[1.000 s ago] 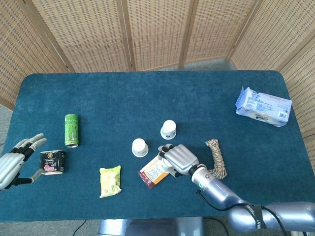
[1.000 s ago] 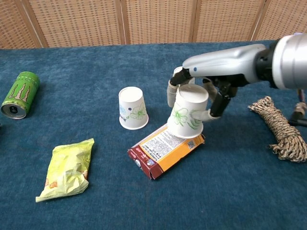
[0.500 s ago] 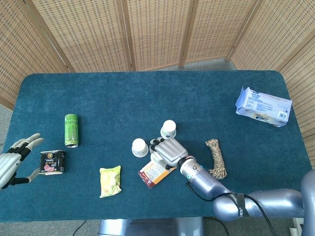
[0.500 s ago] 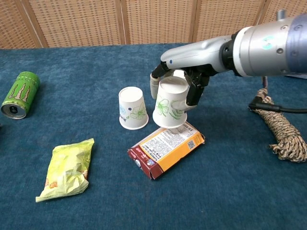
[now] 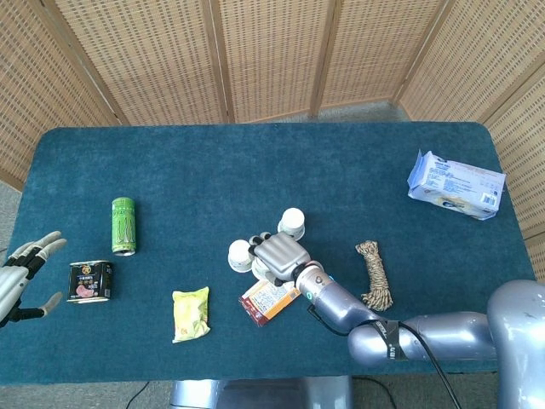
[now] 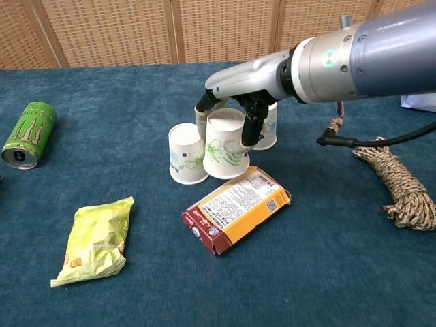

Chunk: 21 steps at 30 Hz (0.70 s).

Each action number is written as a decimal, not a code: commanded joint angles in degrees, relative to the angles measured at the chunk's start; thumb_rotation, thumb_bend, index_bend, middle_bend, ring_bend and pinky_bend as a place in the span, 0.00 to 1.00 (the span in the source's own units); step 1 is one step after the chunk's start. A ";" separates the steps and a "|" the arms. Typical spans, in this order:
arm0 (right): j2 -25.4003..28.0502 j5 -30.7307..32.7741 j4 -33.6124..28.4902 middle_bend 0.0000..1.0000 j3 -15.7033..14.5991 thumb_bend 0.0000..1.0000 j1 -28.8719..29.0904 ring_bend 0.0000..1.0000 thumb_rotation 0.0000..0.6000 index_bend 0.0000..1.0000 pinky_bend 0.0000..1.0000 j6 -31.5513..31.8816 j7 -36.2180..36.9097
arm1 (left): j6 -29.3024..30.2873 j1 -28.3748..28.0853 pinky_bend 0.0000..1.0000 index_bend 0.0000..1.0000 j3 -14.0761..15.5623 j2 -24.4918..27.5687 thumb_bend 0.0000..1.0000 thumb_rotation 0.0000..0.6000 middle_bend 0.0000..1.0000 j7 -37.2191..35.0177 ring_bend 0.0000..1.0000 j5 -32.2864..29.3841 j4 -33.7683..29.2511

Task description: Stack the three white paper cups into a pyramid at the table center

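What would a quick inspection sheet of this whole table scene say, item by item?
Surface: blue cloth table.
Job's things: three upside-down paper cups; held cup beside left cup, far cup behind.
Clutter: green can, tin, yellow packet, orange box, rope bundle, tissue pack.
Hands: right hand grips the held cup; left hand open.
Cables: black cable.
Surroundings: wicker screens.

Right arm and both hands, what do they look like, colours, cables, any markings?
Right arm: rounded silver-grey shell, a small green spot, black cable below. Right hand: silver-grey back, pale fingers with dark segments. Left hand: light grey, with dark finger segments.
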 commanded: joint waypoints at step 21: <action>-3.49 -0.16 7.87 0.18 -1.34 0.48 5.96 0.18 1.00 0.32 0.58 -5.29 4.95 | 0.86 1.34 0.02 0.02 -0.05 0.56 0.44 1.00 0.00 0.02 0.00 -0.90 -0.49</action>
